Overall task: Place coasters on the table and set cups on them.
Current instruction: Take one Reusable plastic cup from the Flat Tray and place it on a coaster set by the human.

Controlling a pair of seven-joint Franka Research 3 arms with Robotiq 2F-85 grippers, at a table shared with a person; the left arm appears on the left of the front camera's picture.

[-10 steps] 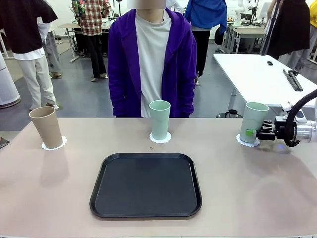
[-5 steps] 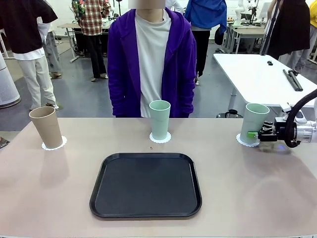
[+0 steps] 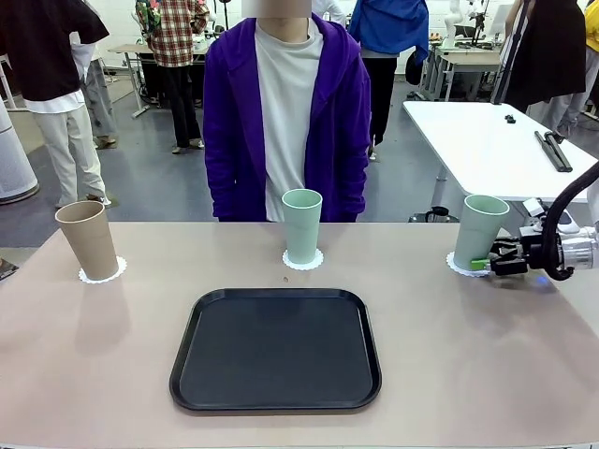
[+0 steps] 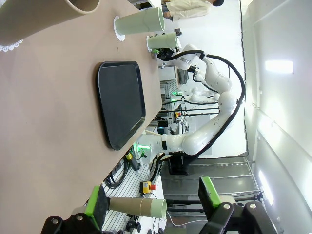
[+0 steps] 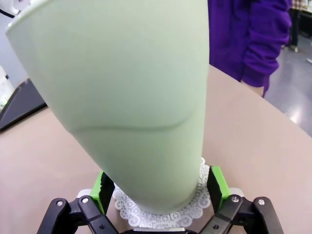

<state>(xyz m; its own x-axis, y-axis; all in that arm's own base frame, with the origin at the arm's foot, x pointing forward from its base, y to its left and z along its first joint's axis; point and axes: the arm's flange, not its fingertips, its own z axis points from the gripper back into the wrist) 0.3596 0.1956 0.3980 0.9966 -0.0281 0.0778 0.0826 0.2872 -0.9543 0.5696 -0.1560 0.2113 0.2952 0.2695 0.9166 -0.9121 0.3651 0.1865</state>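
**Operator:** Black tray (image 3: 275, 349): does it obstruct anything?

**Manual:** No. You will find it at the centre of the table (image 3: 84, 355), flat, with bare tabletop on all sides. At 12 o'clock from the tray, across the far edge, a person in a purple jacket (image 3: 232, 112) stands with arms down. A white table (image 3: 487, 140) stands behind, at 2 o'clock.

**Operator:** Where are the cups?

**Manual:** Note three positions. The tan cup (image 3: 87, 240) stands at 10 o'clock from the tray on its coaster (image 3: 101, 274). The middle green cup (image 3: 301, 226) stands at 12 o'clock on the middle coaster (image 3: 302, 261). The right green cup (image 3: 478, 230) stands at 2 o'clock on the right coaster (image 3: 460, 267).

**Operator:** Orientation?

**Manual:** Each cup stands with its long axis vertical, mouth up and narrow base down.

**Operator:** Gripper states?

**Manual:** Observe the right gripper (image 3: 493, 263) at the 3 o'clock side of the right green cup (image 5: 126, 102), low at its base. Its jaws are spread, one green pad (image 5: 216, 180) either side of the base, gripping nothing. The left gripper (image 4: 153, 201) is likewise released and empty, away from the cups.
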